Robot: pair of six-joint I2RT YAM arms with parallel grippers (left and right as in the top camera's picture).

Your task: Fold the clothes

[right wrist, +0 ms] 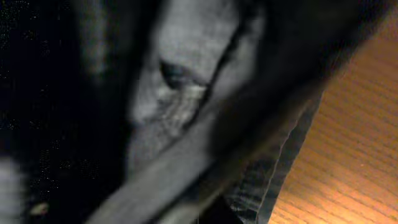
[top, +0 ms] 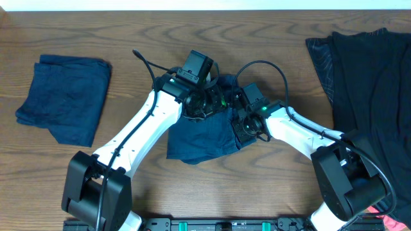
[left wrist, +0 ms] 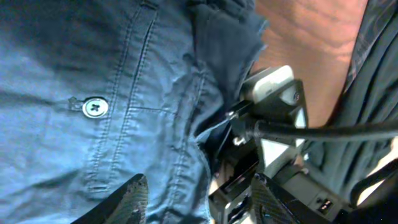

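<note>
The soft, limp blue garment (top: 204, 138) is lying rumpled at mid-table and is probably best pinched at a hem or corner. The left gripper (left wrist: 199, 198) is hanging half open just over its buttoned seam, holding nothing. The right gripper (top: 249, 125) is sitting at the cloth's right edge, its jaws shut.

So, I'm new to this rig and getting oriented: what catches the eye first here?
The white left arm and white right arm meet over a crumpled dark blue buttoned garment at the middle of the brown wooden table. A folded dark blue cloth lies at the far left, and a heap of black clothing covers the right edge.
</note>
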